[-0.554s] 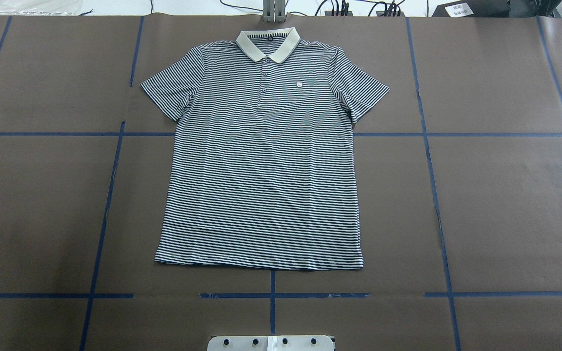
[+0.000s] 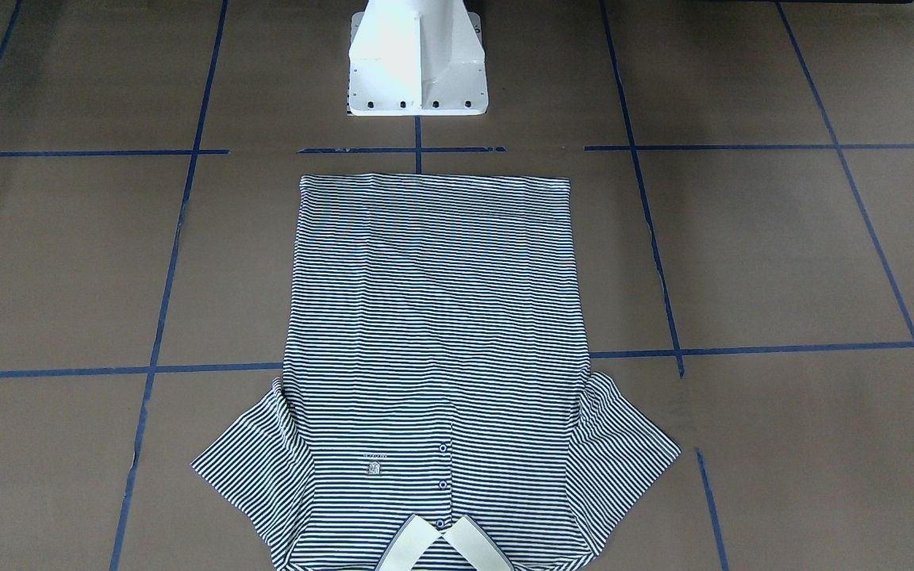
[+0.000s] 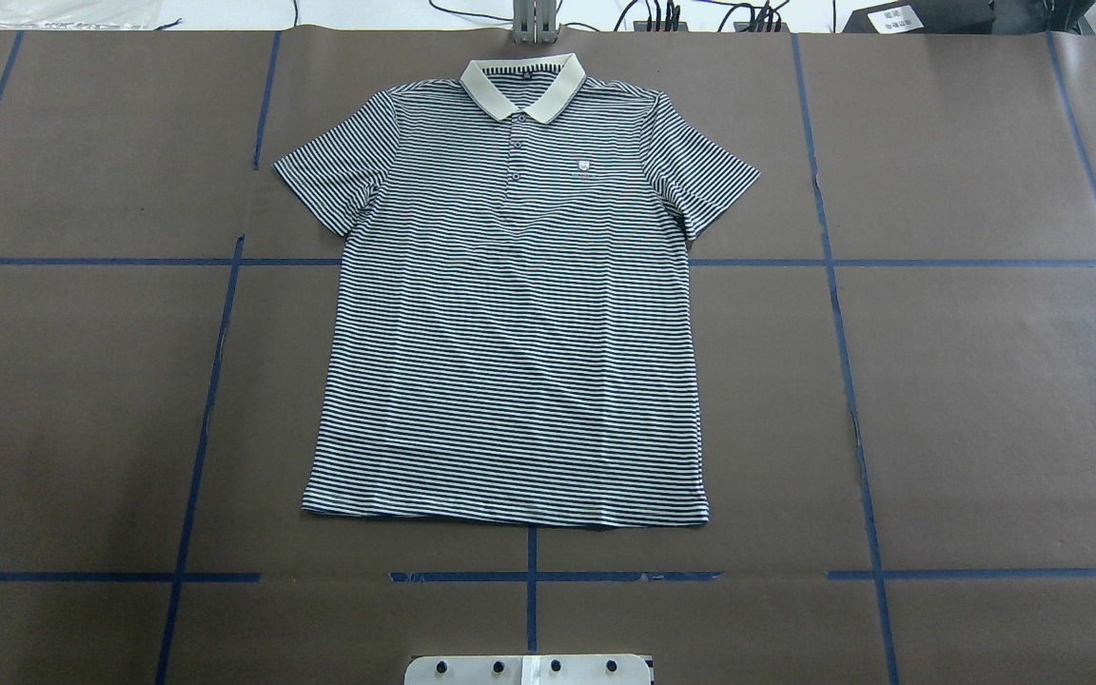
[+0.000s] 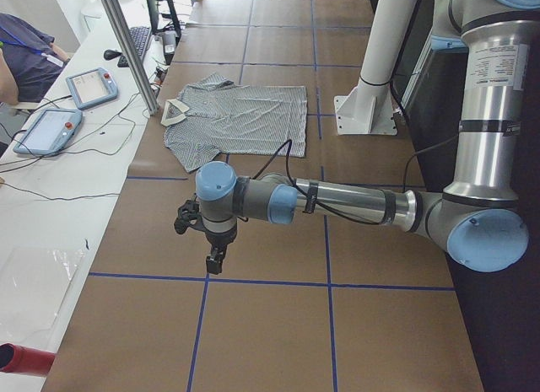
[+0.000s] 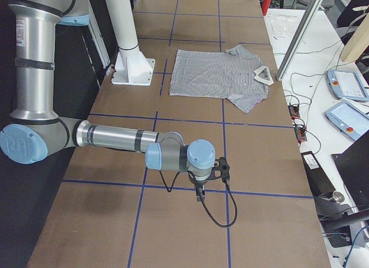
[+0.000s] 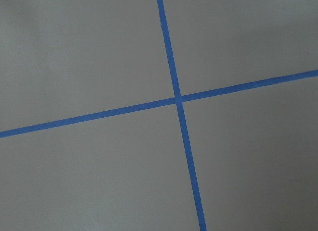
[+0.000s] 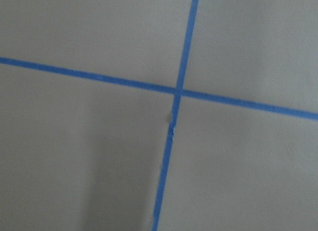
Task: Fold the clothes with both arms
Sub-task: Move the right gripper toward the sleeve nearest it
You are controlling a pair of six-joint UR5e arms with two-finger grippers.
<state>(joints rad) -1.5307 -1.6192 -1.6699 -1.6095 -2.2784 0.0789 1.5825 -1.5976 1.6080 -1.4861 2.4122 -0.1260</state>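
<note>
The striped polo shirt (image 3: pixel 510 333) lies flat and face up mid-table, cream collar (image 3: pixel 521 86) at the far edge, hem toward the robot base, both sleeves spread. It also shows in the front-facing view (image 2: pixel 433 341) and both side views (image 4: pixel 240 114) (image 5: pixel 222 72). My left gripper (image 4: pixel 216 261) hangs over bare table far off the shirt's left side. My right gripper (image 5: pixel 199 194) hangs over bare table far off its right side. Neither touches the shirt. I cannot tell whether either is open or shut. Both wrist views show only brown table and blue tape.
The white pedestal base (image 2: pixel 417 63) stands just behind the hem. Blue tape lines (image 3: pixel 529 576) grid the brown table cover. A metal post (image 4: pixel 131 51) stands by the collar. An operator (image 4: pixel 21 46) and tablets (image 4: pixel 93 87) are beyond the far edge.
</note>
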